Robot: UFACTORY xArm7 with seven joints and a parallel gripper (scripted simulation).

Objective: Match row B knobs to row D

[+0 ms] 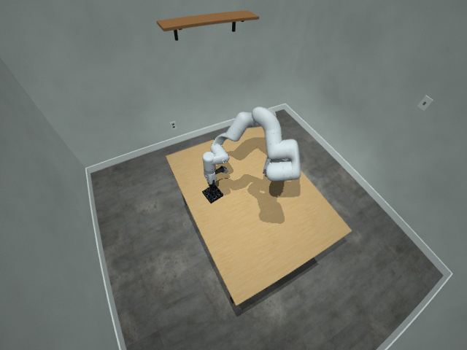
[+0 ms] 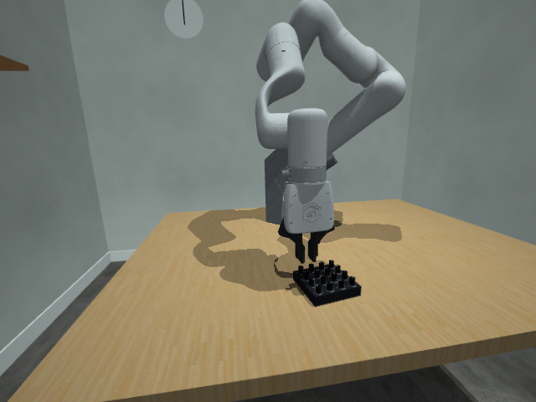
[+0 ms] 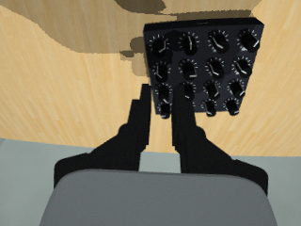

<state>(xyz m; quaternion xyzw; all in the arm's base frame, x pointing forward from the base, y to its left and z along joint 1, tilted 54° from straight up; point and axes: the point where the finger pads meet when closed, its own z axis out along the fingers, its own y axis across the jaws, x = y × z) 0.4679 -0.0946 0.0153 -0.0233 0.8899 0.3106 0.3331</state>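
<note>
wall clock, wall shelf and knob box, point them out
clock [image 2: 183, 19]: exterior view, on its pale face
shelf [image 1: 207, 20] [image 2: 12, 64]: top and exterior views, on its board
knob box [image 2: 339, 296]: exterior view, on its side wall

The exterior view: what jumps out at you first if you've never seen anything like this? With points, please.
Probably the big pale robot arm [image 1: 273, 131] [image 2: 350, 52], looping high over the wooden table [image 1: 241, 244] [image 2: 194, 332]. Next, its black-fingered gripper [image 2: 306, 260] [image 3: 162, 97], pointing down with a narrow gap between the fingers. Just below sits a small black box [image 1: 217, 197] [image 2: 339, 296] [image 3: 202, 28] studded with rows of knobs.
</note>
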